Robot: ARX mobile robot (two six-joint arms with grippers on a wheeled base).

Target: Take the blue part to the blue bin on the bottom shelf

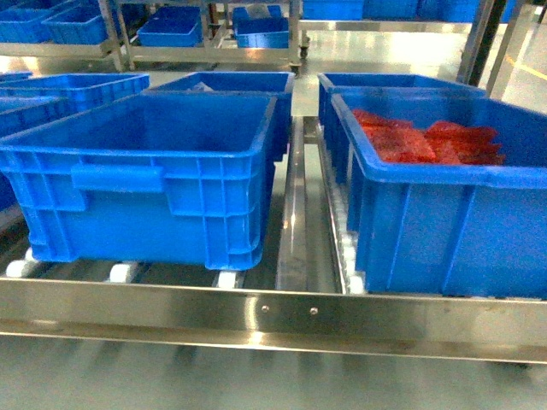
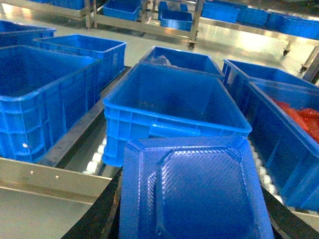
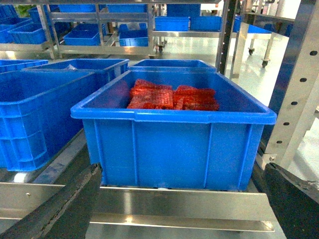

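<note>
From the head camera, a big blue bin (image 1: 149,175) sits on the left side of the bottom shelf (image 1: 265,314), on white rollers (image 1: 122,272). Its inside looks bare from here. A second blue bin (image 1: 444,213) stands to the right, with red parts (image 1: 427,141) piled inside. A shiny metal strip (image 1: 293,213) runs between the two bins. More blue bins stand behind them, and far-off racks (image 1: 205,34) hold still more. No arm shows in this view.

From the left wrist camera, the blue part (image 2: 192,189) fills the bottom of the picture. It is a flat blue plastic tray with raised shapes pressed into it. The left gripper (image 2: 192,226) is clamped on it, and its dark fingers (image 2: 97,214) show at both lower edges of the tray. The part is up in the air, in front of the blue bin but still well short of its front wall. It is not inside yet.

From the right wrist camera, the bin with the red parts sits right ahead on the shelf's shiny front rail. The right gripper (image 3: 184,209) is spread wide apart with nothing in it. Its dark fingers (image 3: 65,204) show at the two bottom corners
</note>
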